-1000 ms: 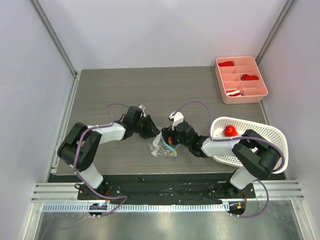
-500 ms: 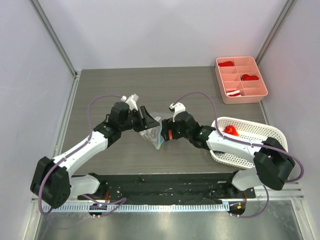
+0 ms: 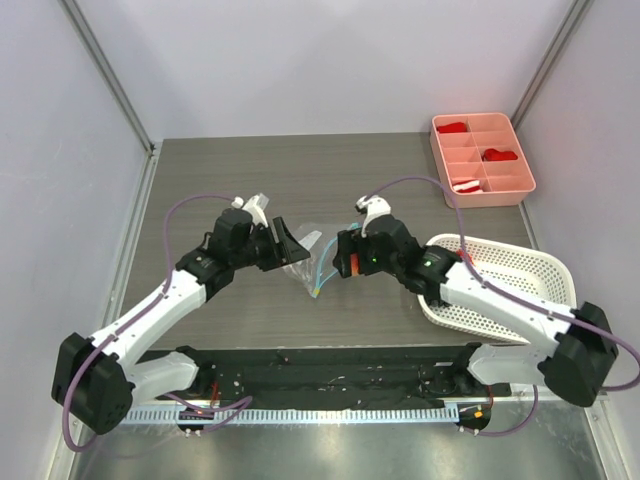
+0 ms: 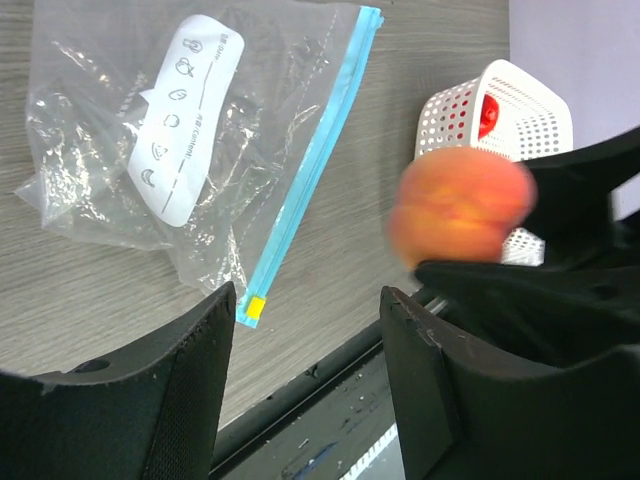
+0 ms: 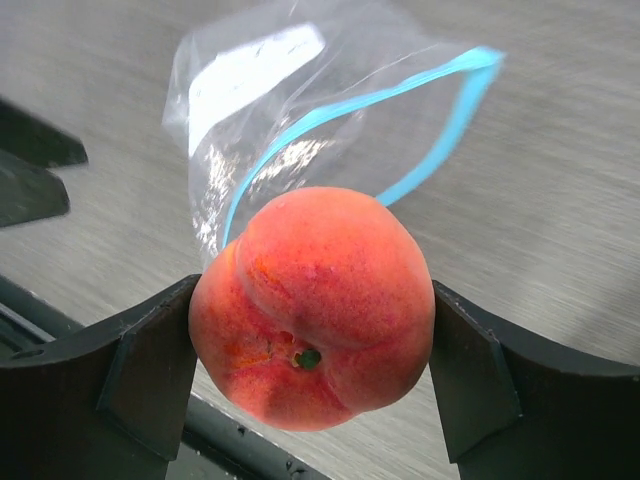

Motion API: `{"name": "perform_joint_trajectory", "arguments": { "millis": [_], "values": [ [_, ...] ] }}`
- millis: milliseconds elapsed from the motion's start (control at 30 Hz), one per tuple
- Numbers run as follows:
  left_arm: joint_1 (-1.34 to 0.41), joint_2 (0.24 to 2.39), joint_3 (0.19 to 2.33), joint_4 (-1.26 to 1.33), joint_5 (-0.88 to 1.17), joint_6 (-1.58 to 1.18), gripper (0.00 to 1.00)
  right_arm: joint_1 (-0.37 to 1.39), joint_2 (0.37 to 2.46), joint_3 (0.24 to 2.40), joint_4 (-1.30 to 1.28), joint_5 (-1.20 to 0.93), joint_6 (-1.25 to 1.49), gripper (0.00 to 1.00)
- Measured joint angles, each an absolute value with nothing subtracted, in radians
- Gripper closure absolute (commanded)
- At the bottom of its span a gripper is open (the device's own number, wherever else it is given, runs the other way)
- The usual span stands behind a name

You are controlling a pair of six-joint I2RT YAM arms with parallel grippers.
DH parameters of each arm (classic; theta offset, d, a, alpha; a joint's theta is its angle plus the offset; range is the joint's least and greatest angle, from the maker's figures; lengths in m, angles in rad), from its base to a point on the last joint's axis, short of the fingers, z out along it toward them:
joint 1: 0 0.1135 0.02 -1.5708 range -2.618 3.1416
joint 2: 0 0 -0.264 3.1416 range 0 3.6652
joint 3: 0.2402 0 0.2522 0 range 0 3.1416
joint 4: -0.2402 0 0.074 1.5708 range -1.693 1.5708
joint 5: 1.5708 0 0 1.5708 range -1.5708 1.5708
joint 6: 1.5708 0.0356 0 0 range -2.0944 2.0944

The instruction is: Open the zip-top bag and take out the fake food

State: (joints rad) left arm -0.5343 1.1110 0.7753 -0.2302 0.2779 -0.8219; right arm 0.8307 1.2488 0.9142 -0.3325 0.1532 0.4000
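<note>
The clear zip-top bag with its teal-blue zip strip lies flat on the table between the two grippers and looks empty. Its mouth gapes in the right wrist view. My right gripper is shut on the round orange-peach fruit and holds it above the table just right of the bag. The fruit shows blurred in the left wrist view. My left gripper is open and empty, just left of the bag. A bright red piece lies in the white basket.
The white perforated basket sits at the right under my right arm. A pink divided tray with red-and-white bits stands at the far right. The black base rail runs along the near edge.
My right gripper has lifted with the peach, near the bag's mouth. My left arm has lifted; its gripper stands apart from the bag, which now lies flatter.
</note>
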Motion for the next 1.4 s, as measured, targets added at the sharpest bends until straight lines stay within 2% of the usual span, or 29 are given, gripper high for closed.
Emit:
{"name": "perform_joint_trajectory", "arguments": {
  "millis": [133,367,500,567,767,900,1133,1167,1233,1300,1333,1400],
  "values": [
    [-0.54,1.121,0.775,-0.223,0.302,-0.828,0.38,0.758,1.133,0.902,-0.369,0.211,0.43,0.77],
    [-0.616,1.138,0.779,-0.219,0.315,-0.83,0.34,0.446,0.888,0.786,-0.443,0.306,0.533,0.79],
    [-0.668,1.152,0.791,-0.204,0.315,-0.831,0.32,0.331,0.738,0.728,-0.481,0.337,0.604,0.71],
    [-0.691,1.167,0.799,-0.196,0.315,-0.833,0.32,0.266,0.704,0.714,-0.501,0.357,0.649,0.75],
    [-0.724,1.164,0.802,-0.165,0.314,-0.855,0.31,0.086,0.685,0.624,-0.557,0.452,0.797,0.75],
    [-0.725,1.124,0.8,-0.155,0.306,-0.863,0.31,-0.007,0.672,0.554,-0.583,0.502,0.837,0.57],
    [-0.725,1.007,0.754,-0.139,0.271,-0.882,0.29,-0.035,0.665,0.5,-0.586,0.529,0.863,0.43],
    [-0.725,0.996,0.751,-0.139,0.267,-0.882,0.29,-0.035,0.667,0.496,-0.587,0.533,0.868,0.3],
    [-0.725,0.983,0.75,-0.139,0.257,-0.882,0.29,-0.035,0.678,0.495,-0.599,0.546,0.872,0.25],
    [-0.725,0.979,0.75,-0.139,0.247,-0.881,0.29,-0.035,0.694,0.496,-0.611,0.56,0.875,0.06],
    [-0.725,0.98,0.75,-0.139,0.244,-0.881,0.29,-0.035,0.699,0.496,-0.619,0.565,0.876,0.0],
    [-0.725,0.984,0.75,-0.139,0.243,-0.881,0.28,-0.035,0.698,0.496,-0.63,0.573,0.881,0.0]
  ]
}}
